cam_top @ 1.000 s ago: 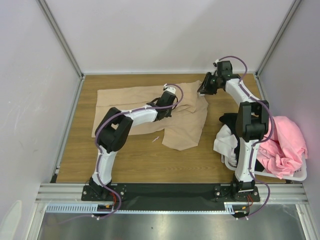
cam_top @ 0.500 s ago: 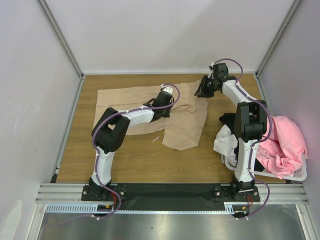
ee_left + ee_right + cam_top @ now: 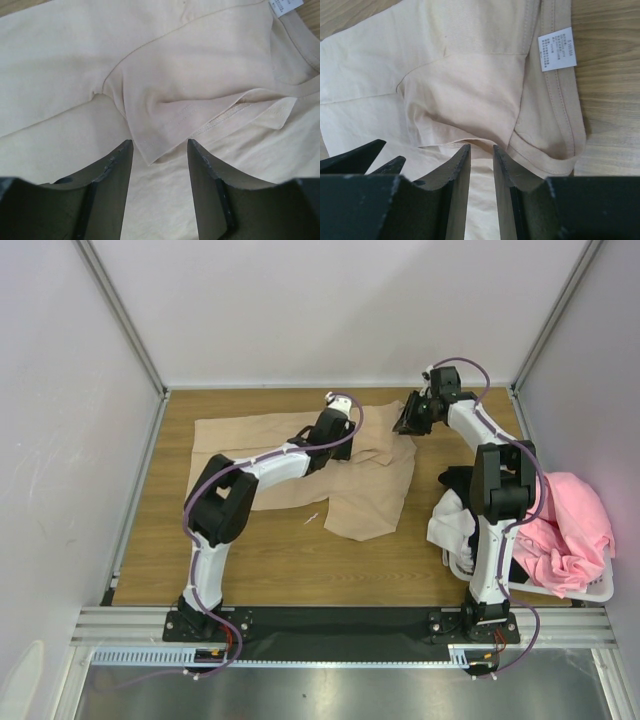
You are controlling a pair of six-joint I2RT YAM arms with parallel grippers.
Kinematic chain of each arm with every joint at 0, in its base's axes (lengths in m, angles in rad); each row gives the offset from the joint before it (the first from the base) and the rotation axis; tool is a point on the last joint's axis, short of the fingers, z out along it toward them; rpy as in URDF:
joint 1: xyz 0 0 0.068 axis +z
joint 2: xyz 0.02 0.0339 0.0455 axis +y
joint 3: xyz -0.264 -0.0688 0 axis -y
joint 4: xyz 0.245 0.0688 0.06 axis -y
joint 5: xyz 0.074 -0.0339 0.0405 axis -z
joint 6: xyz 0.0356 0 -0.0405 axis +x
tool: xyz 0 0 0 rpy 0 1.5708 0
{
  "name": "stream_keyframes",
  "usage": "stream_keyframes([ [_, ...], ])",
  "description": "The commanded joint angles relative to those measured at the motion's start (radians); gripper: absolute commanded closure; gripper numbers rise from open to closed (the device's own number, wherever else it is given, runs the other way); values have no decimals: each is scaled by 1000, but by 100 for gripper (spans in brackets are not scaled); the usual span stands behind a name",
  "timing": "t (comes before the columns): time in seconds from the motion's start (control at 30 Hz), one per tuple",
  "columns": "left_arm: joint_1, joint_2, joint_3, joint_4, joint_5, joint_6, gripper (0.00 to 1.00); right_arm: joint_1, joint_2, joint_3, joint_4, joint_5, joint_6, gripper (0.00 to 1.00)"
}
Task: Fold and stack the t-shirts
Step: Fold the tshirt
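Note:
A tan t-shirt (image 3: 370,490) lies partly folded across the back of the wooden table. My left gripper (image 3: 338,445) hovers over its middle, open. In the left wrist view a folded sleeve corner (image 3: 150,150) lies just ahead of the left gripper (image 3: 160,145), untouched by the fingers. My right gripper (image 3: 408,425) is at the shirt's back right corner, by the collar. In the right wrist view the right gripper (image 3: 479,147) stands a little apart, with smooth tan t-shirt (image 3: 470,85) showing through the gap and a folded hem at its tips. Nothing looks pinched.
A white laundry basket (image 3: 590,590) sits at the right edge with a pink t-shirt (image 3: 570,525) in it. A white t-shirt (image 3: 450,525) and a black one (image 3: 460,478) spill beside the right arm. A small white scrap (image 3: 312,517) lies on the wood.
My left gripper has opened and let go of the sleeve, and has drawn back toward the rear of the table. The right gripper has barely shifted.

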Motion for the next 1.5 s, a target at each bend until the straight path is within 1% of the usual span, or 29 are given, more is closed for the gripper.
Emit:
stream_keyframes([
  [0.0, -1, 16, 39, -2, 13, 8, 47, -13, -46, -7, -1, 4, -15, 70],
  [0.13, -3, 36, 54, -37, 14, -1, 47, -19, -49, -11, 1, 0, -14, 70],
  [0.33, -4, 34, 51, -80, -30, -29, 43, -22, -47, -13, 4, -5, -11, 70],
  [0.47, -6, 39, 47, -76, -26, -47, 42, -20, -46, -13, 5, -6, -11, 70],
  [0.63, -4, 57, 58, -79, -15, -63, 43, -22, -46, -13, 5, -8, -11, 70],
  [0.73, -4, 63, 55, -71, -15, -64, 46, -23, -46, -13, 4, -5, -12, 70],
  [0.83, -4, 68, 55, -70, -19, -66, 51, -22, -46, -11, 5, -5, -12, 70],
  [0.93, -6, 70, 55, -61, -21, -64, 60, -22, -44, -11, 5, -6, -14, 70],
  [1.0, -4, 73, 59, -58, -24, -61, 64, -22, -43, -10, 5, -6, -11, 70],
  [1.03, -4, 74, 61, -56, -27, -58, 68, -22, -43, -10, 5, -8, -11, 70],
  [1.07, -3, 73, 62, -56, -30, -56, 77, -22, -43, -10, 7, -8, -11, 70],
  [1.13, -3, 71, 61, -54, -36, -55, 83, -22, -41, -10, 5, -9, -11, 71],
  [1.17, -4, 67, 61, -61, -42, -52, 90, -22, -41, -10, 5, -8, -11, 71],
  [1.23, -3, 56, 47, -67, -49, -47, 100, -22, -38, -10, 7, -8, -9, 71],
  [1.47, -1, -19, -48, -21, -59, -36, 100, -8, -27, -5, 10, -11, -8, 71],
])
